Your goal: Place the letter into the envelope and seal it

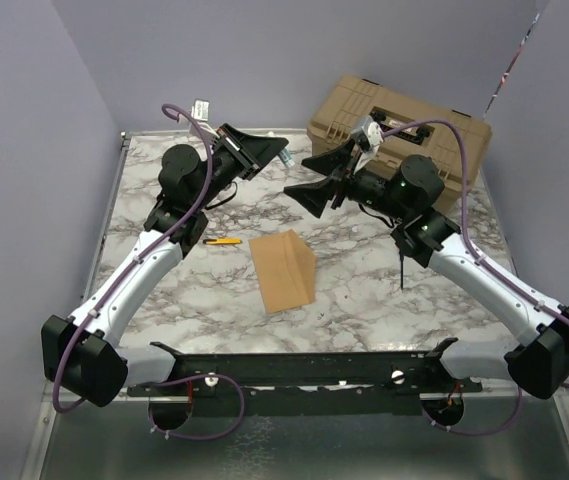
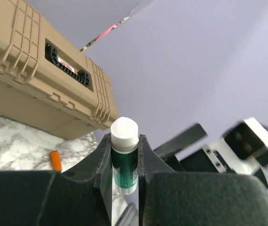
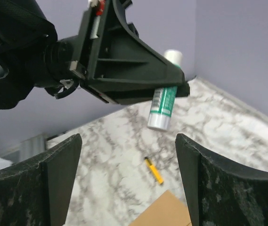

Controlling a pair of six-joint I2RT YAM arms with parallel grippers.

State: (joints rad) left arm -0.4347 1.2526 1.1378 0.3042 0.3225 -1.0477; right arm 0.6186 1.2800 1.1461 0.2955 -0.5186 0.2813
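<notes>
Envelope [image 1: 282, 270]: kraft-brown. We find it lying mid-worktop [image 1: 364, 290], below and well apart from both claws, which hang raised beyond its far edge. Left claw [image 1: 276, 152]: pinching a green-and-white glue stick [image 2: 124, 155]. Right claw [image 1: 314, 178]: spread wide, facing it, holding nothing. Beyond: yellow pen [image 1: 223, 241], tan case [image 1: 404, 125].

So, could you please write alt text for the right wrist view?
The left pincer clamps a green-and-white glue stick above the marble table; the right pincer stands wide open below. A yellow pen lies near a corner of the envelope.
</notes>
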